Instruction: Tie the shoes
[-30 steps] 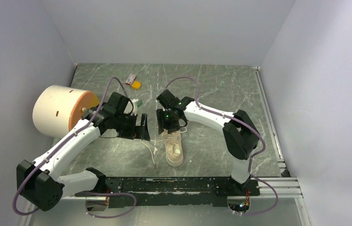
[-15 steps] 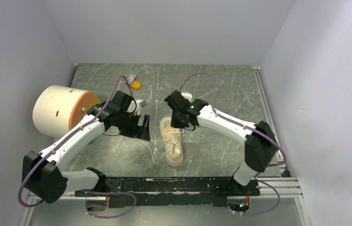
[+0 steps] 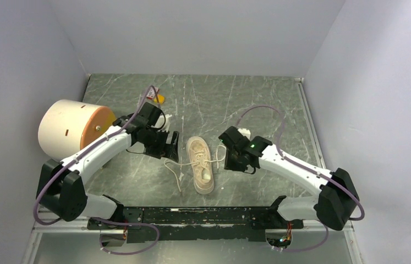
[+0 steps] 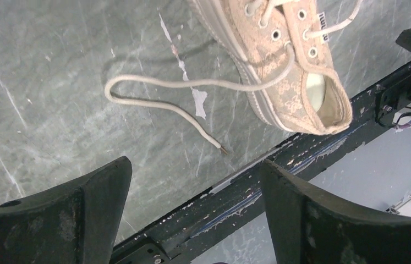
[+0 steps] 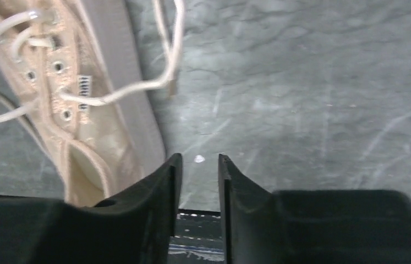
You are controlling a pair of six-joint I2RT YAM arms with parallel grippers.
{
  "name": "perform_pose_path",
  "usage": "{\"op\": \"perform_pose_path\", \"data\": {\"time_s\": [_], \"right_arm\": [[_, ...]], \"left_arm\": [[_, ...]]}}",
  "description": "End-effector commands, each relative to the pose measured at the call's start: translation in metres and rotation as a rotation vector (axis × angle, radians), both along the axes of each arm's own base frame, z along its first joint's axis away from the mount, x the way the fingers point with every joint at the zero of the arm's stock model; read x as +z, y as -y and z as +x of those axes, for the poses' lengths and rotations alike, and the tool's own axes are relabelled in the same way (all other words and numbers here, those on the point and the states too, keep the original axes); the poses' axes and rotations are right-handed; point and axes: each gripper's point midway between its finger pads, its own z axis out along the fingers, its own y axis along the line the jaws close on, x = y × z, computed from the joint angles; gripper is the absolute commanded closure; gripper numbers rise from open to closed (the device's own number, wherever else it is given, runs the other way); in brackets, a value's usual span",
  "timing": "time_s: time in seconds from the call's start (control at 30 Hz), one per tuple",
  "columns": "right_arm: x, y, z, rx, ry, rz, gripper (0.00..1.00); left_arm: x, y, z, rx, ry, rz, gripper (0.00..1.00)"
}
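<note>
The cream low-top sneaker (image 3: 201, 165) lies on the marble table with its heel toward the near edge. It also shows in the left wrist view (image 4: 285, 60) and the right wrist view (image 5: 76, 104). One white lace (image 4: 159, 82) trails loose on the table to its left. The other lace (image 5: 162, 82) lies loose to its right. My left gripper (image 3: 171, 147) is wide open and empty just left of the shoe, above the table (image 4: 195, 181). My right gripper (image 3: 230, 159) is just right of the shoe, its fingers a narrow gap apart with nothing between them (image 5: 199, 165).
A large cream-and-orange cylinder (image 3: 71, 129) lies at the left, behind my left arm. A small orange and red item (image 3: 156, 96) sits at the back. The small white piece at my left wrist is part of the arm. A black rail (image 3: 214, 214) runs along the near edge.
My right arm has swung from over the shoe's toe end to the right and nearer, uncovering the shoe. The right lace now lies stretched toward it. My left gripper shifted slightly back.
</note>
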Motion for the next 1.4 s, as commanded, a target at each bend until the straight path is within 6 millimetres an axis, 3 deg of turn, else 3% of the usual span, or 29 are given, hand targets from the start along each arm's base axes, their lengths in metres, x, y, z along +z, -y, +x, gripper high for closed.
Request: {"op": "perform_pose_path", "data": {"time_s": [0.0, 0.07, 0.17, 0.27, 0.37, 0.5, 0.6, 0.87, 0.97, 1.07, 1.17, 1.23, 1.37], "right_arm": [[0.0, 0.027, 0.006, 0.065, -0.023, -0.042, 0.61], [-0.001, 0.026, 0.011, 0.189, -0.041, 0.014, 0.55], [-0.003, 0.033, 0.032, 0.228, -0.036, 0.068, 0.45], [-0.005, 0.029, 0.043, 0.273, -0.058, 0.108, 0.46], [-0.01, 0.015, 0.04, 0.298, -0.091, 0.126, 0.47], [-0.016, -0.008, 0.031, 0.323, -0.093, 0.232, 0.5], [-0.028, -0.018, 0.031, 0.348, -0.106, 0.222, 0.56], [-0.061, -0.048, 0.038, 0.37, -0.122, 0.085, 0.59], [-0.074, -0.038, 0.04, 0.285, -0.103, -0.062, 0.57], [-0.084, -0.016, 0.042, 0.192, -0.07, -0.219, 0.58], [-0.085, 0.0, 0.038, 0.151, -0.053, -0.26, 0.79], [-0.074, 0.006, 0.036, 0.154, -0.026, -0.258, 0.96], [-0.05, 0.017, 0.031, 0.193, 0.019, -0.254, 1.0]], "left_arm": [[0.013, 0.007, 0.025, -0.015, 0.076, 0.007, 0.1], [0.015, 0.008, 0.033, -0.022, 0.108, 0.017, 0.11], [0.014, 0.013, 0.043, -0.062, 0.139, 0.013, 0.08], [0.014, 0.023, 0.051, -0.11, 0.172, -0.021, 0.06], [0.016, 0.027, 0.058, -0.12, 0.234, -0.054, 0.05], [0.003, 0.04, 0.047, -0.205, 0.236, -0.14, 0.14], [-0.012, 0.037, 0.039, -0.235, 0.237, -0.141, 0.21], [-0.022, 0.053, 0.019, -0.258, 0.16, -0.296, 0.23], [-0.027, 0.049, 0.02, -0.242, 0.158, -0.269, 0.16], [-0.032, 0.044, 0.022, -0.231, 0.16, -0.234, 0.11], [-0.037, 0.044, 0.02, -0.274, 0.156, -0.233, 0.11], [-0.04, 0.047, 0.017, -0.305, 0.136, -0.239, 0.12], [-0.048, 0.053, 0.01, -0.336, 0.104, -0.26, 0.14]]}}
